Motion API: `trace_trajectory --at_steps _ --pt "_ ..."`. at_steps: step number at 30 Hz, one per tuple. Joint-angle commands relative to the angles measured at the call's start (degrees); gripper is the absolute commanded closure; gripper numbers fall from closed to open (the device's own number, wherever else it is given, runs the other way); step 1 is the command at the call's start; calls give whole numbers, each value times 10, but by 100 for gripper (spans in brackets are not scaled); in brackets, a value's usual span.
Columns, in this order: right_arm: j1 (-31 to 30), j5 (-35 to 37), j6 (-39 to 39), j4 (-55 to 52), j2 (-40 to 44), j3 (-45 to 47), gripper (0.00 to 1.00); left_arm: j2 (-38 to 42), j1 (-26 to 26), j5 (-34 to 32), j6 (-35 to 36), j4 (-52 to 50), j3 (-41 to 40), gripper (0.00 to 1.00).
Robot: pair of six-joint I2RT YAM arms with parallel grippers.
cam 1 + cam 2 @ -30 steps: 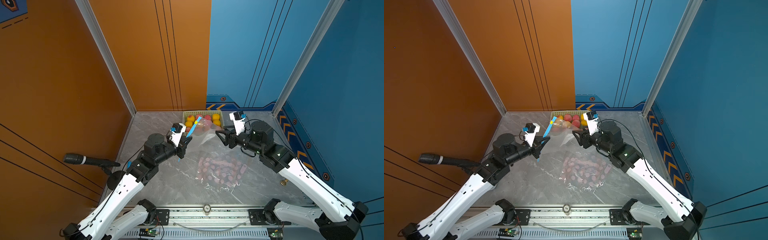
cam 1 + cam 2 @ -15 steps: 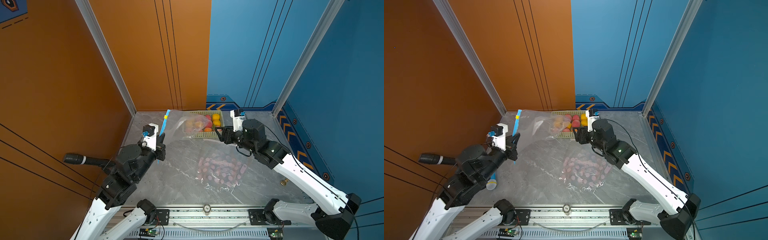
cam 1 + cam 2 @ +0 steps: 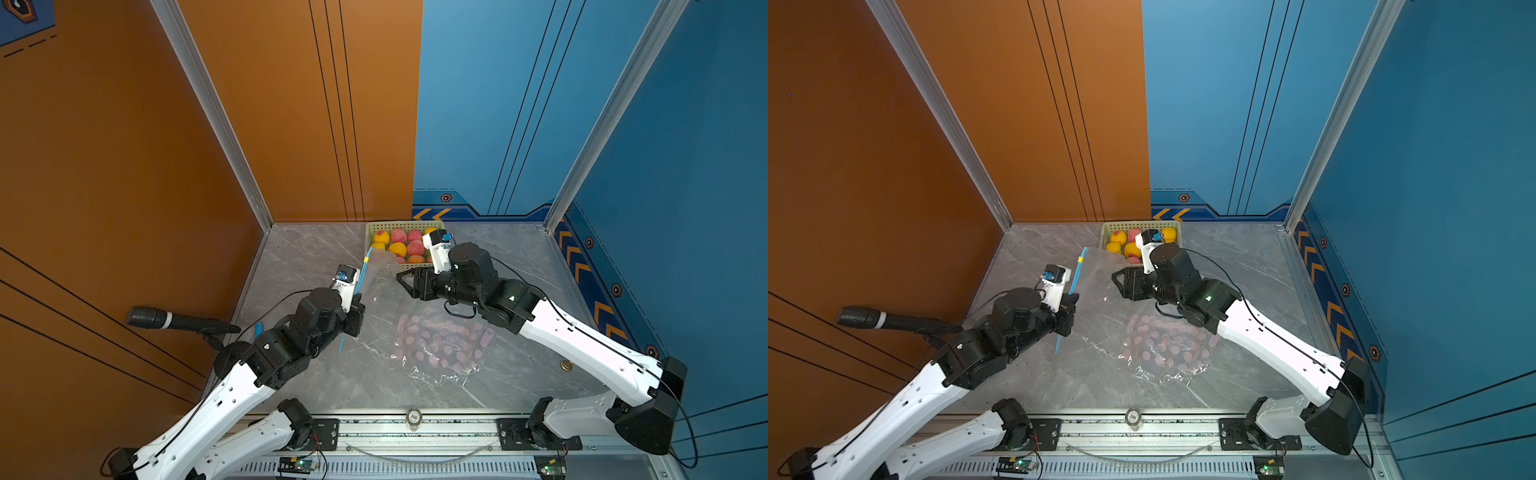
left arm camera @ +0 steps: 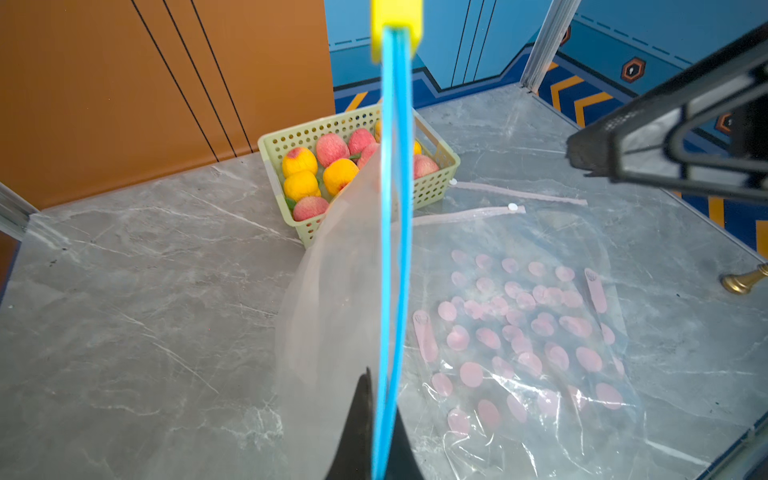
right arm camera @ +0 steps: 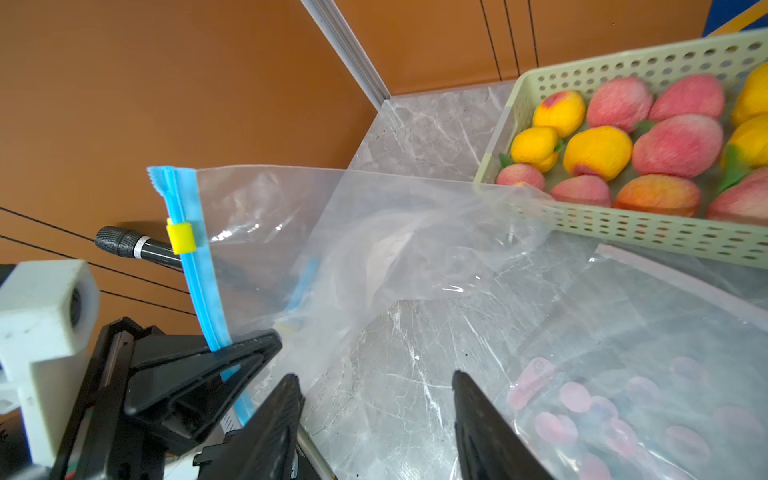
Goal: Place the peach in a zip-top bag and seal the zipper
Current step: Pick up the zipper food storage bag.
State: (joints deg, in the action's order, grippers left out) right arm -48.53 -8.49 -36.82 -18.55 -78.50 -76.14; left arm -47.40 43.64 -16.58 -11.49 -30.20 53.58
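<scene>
Top views, largest first: grey marbled tabletop (image 3: 519,266) between an orange wall at 9 o'clock and a blue one at 3. Next in size, two bags. Flat at 5 o'clock of centre, a printed bag (image 3: 440,345) with pink spots, untouched. Raised off the surface at 10 o'clock of centre, the clear zip-top bag (image 3: 380,282), film drooping toward the basket (image 3: 399,225) at 12 o'clock. Inside that basket, every peach (image 3: 399,235), pink and yellow alike; none in a bag, so loading not yet begun.

Left end effector (image 4: 380,399): clamped tight on the blue zipper strip (image 4: 392,208), nothing else in the pinch. Strip's long axis roughly 12 to 6, rising toward the far end, yellow slider (image 5: 179,238) parked near that 12 o'clock end. Two blue tracks barely apart in the left wrist view, so mouth judged unzipped but hardly spread.

Right end effector (image 5: 374,374): about half open, empty, aimed toward 9 o'clock at the hanging film, close to it but apart. Fruit just beside it at 12 o'clock, far nearer than to the left arm, already occupied with the strip. Judged hinge of the coming move: free right arm either pinching the opposite lip to widen the mouth or swinging to 12 for a peach. Entry path then crosswise to the strip, from 3 toward 9.
</scene>
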Motion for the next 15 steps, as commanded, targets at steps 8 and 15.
trace_trajectory --at_steps 8,15 --pt "-9 -89 -65 110 -58 -8 40 -28 23 -10 -17 145 -76 100" --pt "-11 -83 -58 113 -62 -2 45 -52 23 -17 -17 166 -81 100"
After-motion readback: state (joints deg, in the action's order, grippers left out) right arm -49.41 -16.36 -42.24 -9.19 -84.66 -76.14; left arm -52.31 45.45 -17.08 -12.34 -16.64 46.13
